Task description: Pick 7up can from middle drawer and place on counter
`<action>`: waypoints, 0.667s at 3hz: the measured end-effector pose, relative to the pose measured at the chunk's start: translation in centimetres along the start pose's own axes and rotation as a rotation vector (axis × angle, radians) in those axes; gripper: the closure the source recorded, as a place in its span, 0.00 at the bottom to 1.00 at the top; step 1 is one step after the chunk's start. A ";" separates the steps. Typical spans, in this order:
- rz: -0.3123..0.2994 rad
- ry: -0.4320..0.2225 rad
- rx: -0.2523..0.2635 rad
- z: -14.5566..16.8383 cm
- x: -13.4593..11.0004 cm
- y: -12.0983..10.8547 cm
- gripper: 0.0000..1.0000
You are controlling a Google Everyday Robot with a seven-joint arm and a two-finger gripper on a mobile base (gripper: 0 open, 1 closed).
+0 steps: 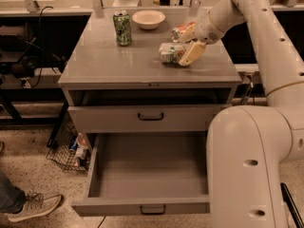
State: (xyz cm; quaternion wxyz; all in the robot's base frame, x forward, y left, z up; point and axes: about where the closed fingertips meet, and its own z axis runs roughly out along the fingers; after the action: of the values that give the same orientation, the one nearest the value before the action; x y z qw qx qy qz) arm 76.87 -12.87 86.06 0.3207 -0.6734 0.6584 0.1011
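Note:
The 7up can point(167, 52), pale silver with green print, lies on its side at the right of the counter point(114, 63), on its surface. My gripper point(182, 48) is over the counter's right side and is open around the can, one cream finger point(192, 54) in front of it and the other behind. The middle drawer point(147, 172) is pulled fully out below and holds nothing. Its dark handle point(153, 209) faces the front.
A dark green can point(123, 28) and a white bowl point(148, 19) stand at the counter's back. An orange-red can point(177, 31) lies behind my gripper. The drawer above point(150, 116) is slightly open. My white arm point(251, 165) fills the right. A wire basket point(71, 151) and a person's shoe point(28, 205) are on the floor at the left.

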 end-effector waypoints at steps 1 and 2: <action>0.007 -0.004 0.002 -0.1 0.2 -0.1 0.00; 0.041 -0.003 0.045 -2.3 1.6 -0.4 0.00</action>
State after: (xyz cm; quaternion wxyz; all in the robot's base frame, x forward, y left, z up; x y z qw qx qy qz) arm 76.75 -15.55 87.08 0.3345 -0.6521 0.6739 0.0938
